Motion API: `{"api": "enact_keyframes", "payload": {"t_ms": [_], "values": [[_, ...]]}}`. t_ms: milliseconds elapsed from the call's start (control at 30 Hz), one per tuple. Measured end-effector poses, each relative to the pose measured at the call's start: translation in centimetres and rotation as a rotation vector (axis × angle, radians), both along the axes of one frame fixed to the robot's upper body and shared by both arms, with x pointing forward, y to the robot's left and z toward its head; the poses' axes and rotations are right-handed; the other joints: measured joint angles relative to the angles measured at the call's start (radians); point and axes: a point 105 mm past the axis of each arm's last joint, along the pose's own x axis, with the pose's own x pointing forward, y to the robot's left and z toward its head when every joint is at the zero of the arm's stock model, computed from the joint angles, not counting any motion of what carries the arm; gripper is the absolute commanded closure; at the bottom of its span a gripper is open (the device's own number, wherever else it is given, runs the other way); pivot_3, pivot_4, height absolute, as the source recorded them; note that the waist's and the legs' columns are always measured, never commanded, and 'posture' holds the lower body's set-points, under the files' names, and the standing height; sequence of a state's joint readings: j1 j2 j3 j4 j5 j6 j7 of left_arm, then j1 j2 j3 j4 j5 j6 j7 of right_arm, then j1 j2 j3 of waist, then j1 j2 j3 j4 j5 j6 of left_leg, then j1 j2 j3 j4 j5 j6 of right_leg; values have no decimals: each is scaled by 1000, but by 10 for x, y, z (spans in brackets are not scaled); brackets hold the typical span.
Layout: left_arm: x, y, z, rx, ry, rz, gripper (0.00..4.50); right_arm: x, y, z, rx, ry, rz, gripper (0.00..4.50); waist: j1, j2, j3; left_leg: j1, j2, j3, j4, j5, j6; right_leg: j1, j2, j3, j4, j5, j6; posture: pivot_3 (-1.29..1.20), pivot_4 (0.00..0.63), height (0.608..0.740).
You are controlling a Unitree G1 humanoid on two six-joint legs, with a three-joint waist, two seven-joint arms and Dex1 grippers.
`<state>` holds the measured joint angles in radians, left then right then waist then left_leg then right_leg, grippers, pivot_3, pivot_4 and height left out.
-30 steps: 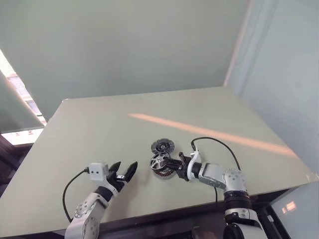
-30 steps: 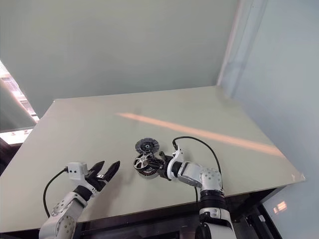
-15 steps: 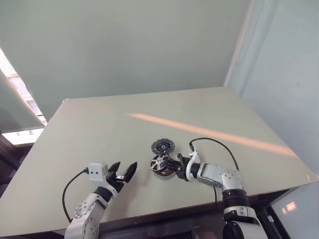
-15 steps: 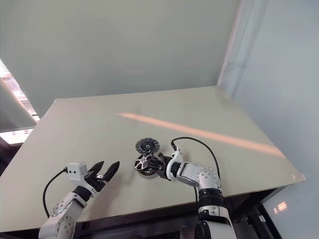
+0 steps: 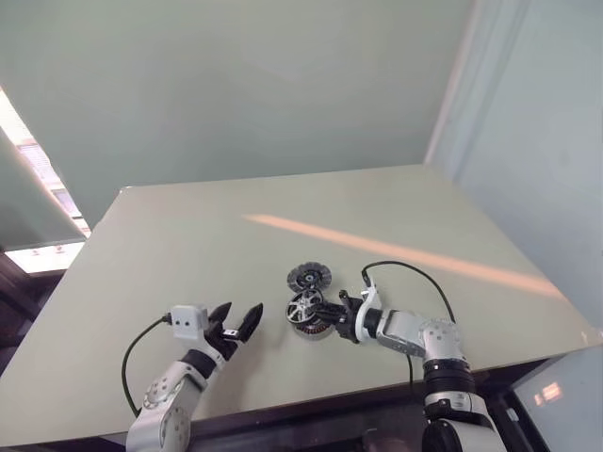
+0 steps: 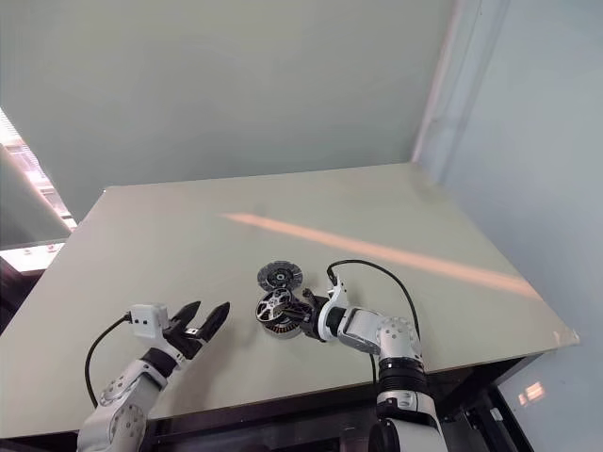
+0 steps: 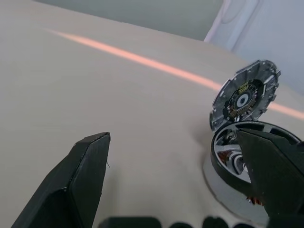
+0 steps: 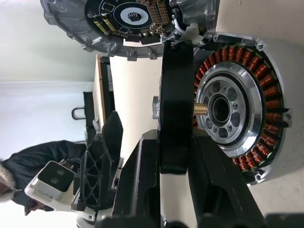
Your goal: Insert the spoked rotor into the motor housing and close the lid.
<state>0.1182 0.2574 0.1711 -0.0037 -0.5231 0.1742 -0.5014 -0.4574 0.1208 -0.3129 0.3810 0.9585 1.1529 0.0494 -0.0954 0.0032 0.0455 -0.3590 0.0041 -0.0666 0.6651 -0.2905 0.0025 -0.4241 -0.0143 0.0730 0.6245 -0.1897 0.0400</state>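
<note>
The right gripper (image 8: 166,156) is clamped on the rim of the spoked rotor (image 8: 176,104), holding it roughly level just above the motor housing (image 8: 237,102) — copper windings showing beside its fingers. The lid (image 5: 308,278) stands tilted up just beyond. The left gripper (image 5: 239,323) hangs wide open and empty, well apart from the parts.

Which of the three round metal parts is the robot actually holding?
The spoked rotor, gripped by the rim by the right gripper. The motor housing with copper windings lies on the table, the toothed lid tilted up beside it.
</note>
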Motion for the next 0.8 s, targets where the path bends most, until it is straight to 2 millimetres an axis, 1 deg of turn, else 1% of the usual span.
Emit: {"api": "enact_keyframes", "payload": {"t_ms": [267,300,367,433,600,633,800], "values": [[1,0,-2,-4,4,-2,0,-1,-1,-1,4,6,1,4057,0,0,0,0,0,0,0,0,0,0,0,0,0,0,0,0,0,740],[1,0,-2,-4,3,-4,0,-2,-1,-1,6,6,2,3336,0,0,0,0,0,0,0,0,0,0,0,0,0,0,0,0,0,740],[1,-1,-1,-4,-2,-6,0,-4,-6,-7,-15,20,3,2752,0,0,0,0,0,0,0,0,0,0,0,0,0,0,0,0,0,740],[1,0,-1,-3,-4,-5,0,-8,-12,-13,-16,36,-6,2045,-1,0,0,0,0,0,0,0,0,0,0,0,0,0,0,0,0,740],[3,0,-2,-6,-3,-6,0,-5,-14,-5,-15,-1,-13,225,-2,2,-2,2,1,0,1,0,0,1,1,0,1,0,0,0,0,740],[2,0,-2,-5,-2,-7,0,-5,-15,-4,-14,-7,-16,78,-3,2,-3,2,1,0,1,0,0,2,1,0,1,0,0,0,0,740],[3,-1,-3,-2,2,-11,0,-5,-18,0,-14,-17,-18,78,-1,2,-3,2,0,0,2,0,0,3,1,0,1,0,0,0,0,740]]}}
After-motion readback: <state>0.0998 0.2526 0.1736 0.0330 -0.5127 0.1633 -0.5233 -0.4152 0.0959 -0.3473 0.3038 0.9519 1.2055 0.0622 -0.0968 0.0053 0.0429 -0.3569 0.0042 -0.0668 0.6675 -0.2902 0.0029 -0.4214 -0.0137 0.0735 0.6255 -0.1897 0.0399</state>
